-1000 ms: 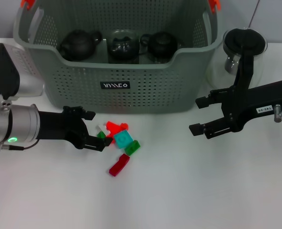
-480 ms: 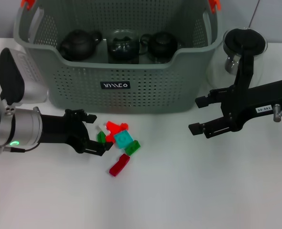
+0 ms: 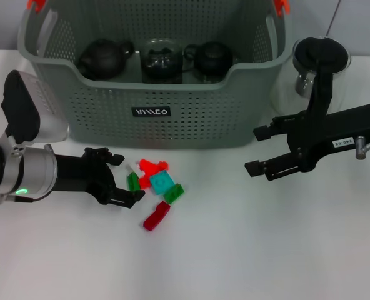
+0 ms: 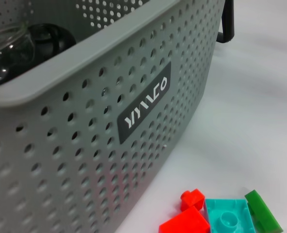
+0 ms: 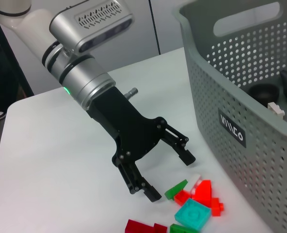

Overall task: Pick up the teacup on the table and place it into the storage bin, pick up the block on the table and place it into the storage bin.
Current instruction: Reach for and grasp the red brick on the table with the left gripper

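The grey-green perforated storage bin (image 3: 154, 94) stands at the back centre and holds two dark tea vessels (image 3: 104, 57) and a glass one (image 3: 162, 59). No teacup shows on the table. Several small blocks lie in front of the bin: a green block (image 3: 133, 181), a red one (image 3: 150, 167), a teal one (image 3: 162, 182) and a dark red one (image 3: 156, 216). My left gripper (image 3: 125, 176) is open and low over the table, its fingers on either side of the green block's left end. The right wrist view shows it (image 5: 170, 177) next to the blocks (image 5: 194, 213). My right gripper (image 3: 256, 150) is open and empty, right of the bin.
A glass pitcher (image 3: 319, 69) with a black lid and handle stands at the right of the bin, behind my right arm. The left wrist view shows the bin's wall and label (image 4: 146, 102) close by, with red, teal and green blocks (image 4: 226, 218) beneath.
My left arm has drawn slightly toward me and lower in the picture, its open gripper still beside the green block. My right gripper has hardly moved.
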`<state>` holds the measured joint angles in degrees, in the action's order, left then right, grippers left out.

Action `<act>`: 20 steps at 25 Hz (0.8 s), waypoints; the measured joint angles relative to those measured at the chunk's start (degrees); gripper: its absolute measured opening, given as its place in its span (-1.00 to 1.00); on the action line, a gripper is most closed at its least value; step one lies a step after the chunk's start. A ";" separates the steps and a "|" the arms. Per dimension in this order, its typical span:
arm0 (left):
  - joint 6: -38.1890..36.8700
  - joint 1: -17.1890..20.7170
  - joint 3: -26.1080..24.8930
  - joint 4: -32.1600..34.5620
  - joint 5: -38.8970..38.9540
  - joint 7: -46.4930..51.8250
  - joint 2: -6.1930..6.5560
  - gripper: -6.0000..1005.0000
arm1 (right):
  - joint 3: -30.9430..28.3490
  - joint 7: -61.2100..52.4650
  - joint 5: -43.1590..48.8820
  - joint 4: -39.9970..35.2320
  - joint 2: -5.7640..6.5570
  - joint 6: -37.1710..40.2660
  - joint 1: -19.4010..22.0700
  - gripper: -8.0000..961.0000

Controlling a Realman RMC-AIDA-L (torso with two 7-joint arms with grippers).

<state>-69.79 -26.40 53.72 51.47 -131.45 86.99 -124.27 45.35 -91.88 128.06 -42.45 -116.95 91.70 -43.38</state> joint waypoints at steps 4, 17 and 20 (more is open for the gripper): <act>0.11 -0.91 0.03 -1.21 -0.04 -0.01 0.10 0.89 | 0.06 0.02 0.00 0.00 -0.09 -0.27 -0.03 0.91; 2.66 -2.64 -0.02 -3.24 -0.13 2.18 0.19 0.89 | 0.01 0.31 0.00 0.00 -0.11 -0.39 0.10 0.91; 3.07 -2.75 -0.02 -3.45 -0.25 2.19 0.14 0.89 | -0.01 0.34 0.00 0.00 -0.11 -0.39 0.13 0.91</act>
<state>-66.72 -29.15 53.70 48.02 -131.70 89.18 -124.13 45.34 -91.53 128.06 -42.45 -117.07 91.31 -43.25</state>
